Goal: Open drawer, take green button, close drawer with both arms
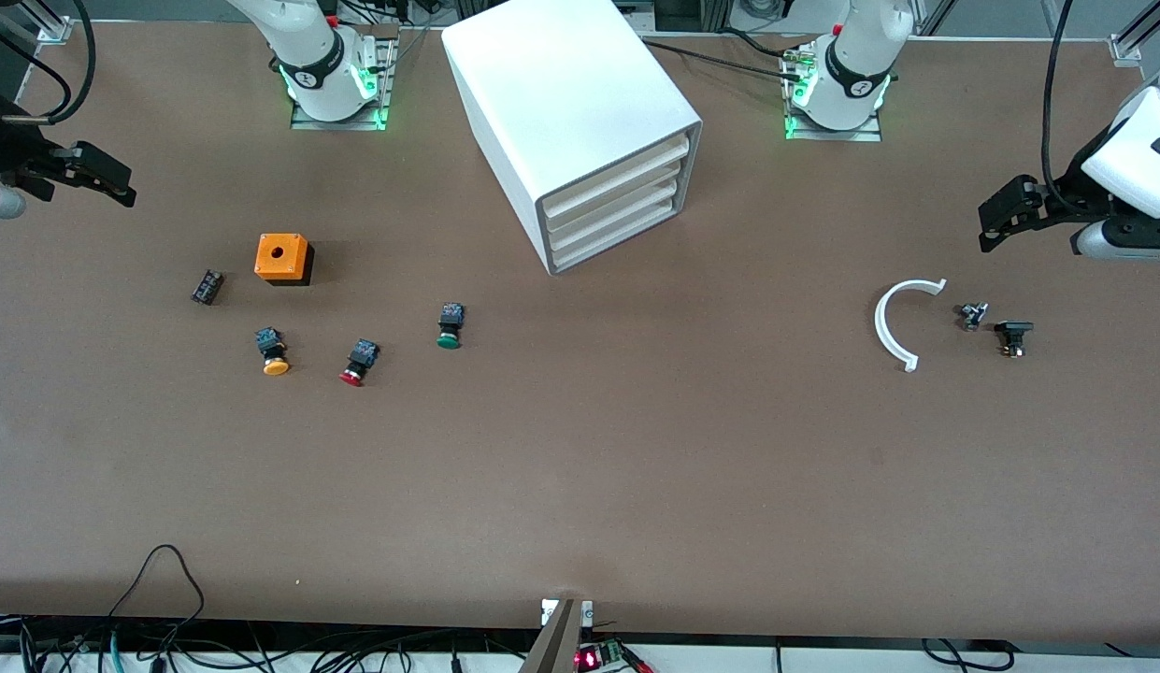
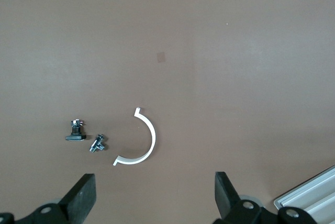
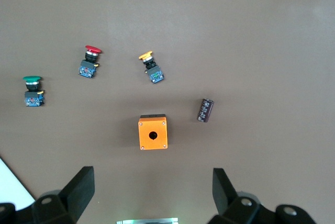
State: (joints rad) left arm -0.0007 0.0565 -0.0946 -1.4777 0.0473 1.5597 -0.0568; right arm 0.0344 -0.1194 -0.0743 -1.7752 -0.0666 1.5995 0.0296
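The white cabinet stands at the middle back of the table. Its drawers are all shut, and the lowest drawer is flush with the others. The green button lies on the table, nearer the front camera than the cabinet, and also shows in the right wrist view. My right gripper hangs open and empty over the right arm's end of the table. My left gripper hangs open and empty over the left arm's end.
A yellow button, a red button, an orange box and a small black part lie toward the right arm's end. A white arc and two small fittings lie toward the left arm's end.
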